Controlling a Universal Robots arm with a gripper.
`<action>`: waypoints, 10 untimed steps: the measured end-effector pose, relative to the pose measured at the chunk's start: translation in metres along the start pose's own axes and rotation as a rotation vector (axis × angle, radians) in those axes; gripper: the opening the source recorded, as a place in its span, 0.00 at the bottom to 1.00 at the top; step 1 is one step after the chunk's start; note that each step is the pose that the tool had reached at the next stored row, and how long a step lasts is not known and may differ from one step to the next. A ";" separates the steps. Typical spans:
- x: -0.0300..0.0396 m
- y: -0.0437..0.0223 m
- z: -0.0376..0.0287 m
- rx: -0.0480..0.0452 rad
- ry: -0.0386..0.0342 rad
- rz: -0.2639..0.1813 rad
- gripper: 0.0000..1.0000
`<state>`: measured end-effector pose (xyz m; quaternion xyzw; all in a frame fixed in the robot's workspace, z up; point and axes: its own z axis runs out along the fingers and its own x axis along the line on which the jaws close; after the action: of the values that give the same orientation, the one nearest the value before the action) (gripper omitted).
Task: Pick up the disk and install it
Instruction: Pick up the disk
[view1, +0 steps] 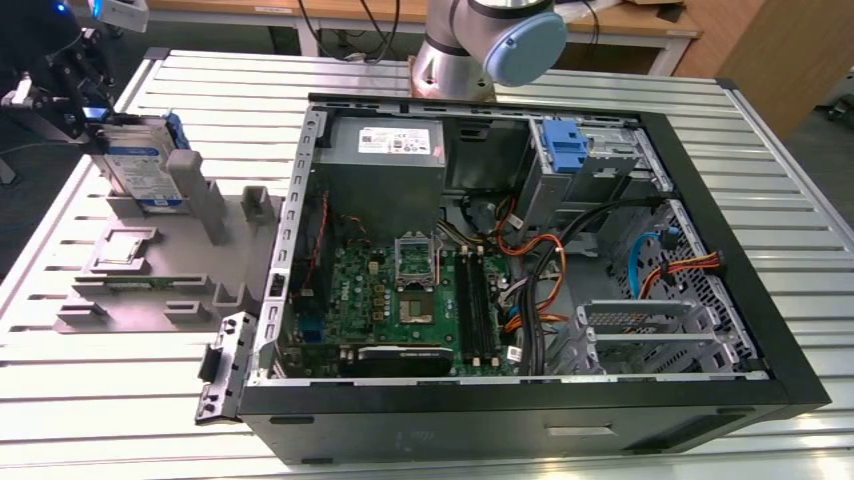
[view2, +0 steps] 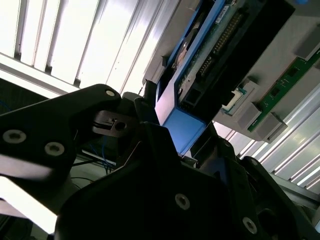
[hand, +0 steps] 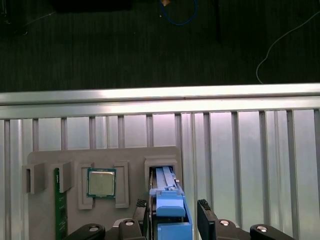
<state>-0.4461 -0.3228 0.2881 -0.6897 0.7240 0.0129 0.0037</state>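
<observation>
Edgewise, flat blue-framed disk (view1: 138, 165), black gripper (hand: 172, 205) astride

The gripper (view1: 88, 110) slips partly past the exterior view's left edge, and the arm (view1: 481, 45) is chopped off above its base by the top edge. The disk (view1: 140, 168) has its lower end lost among the grey posts of the holder (view1: 147, 282), and its label is too small to read. In the second wrist view the gripper's black body covers one end of the disk. In the first wrist view the disk and a green board (hand: 60, 210) run out of the picture.
</observation>
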 end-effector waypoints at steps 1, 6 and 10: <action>0.0000 0.0000 0.0000 0.0000 0.0000 0.000 0.51; 0.0000 0.0000 0.0000 -0.0001 0.0000 0.000 0.50; 0.0004 0.0000 -0.0001 -0.0001 0.0005 0.000 0.43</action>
<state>-0.4461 -0.3231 0.2882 -0.6896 0.7240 0.0128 0.0035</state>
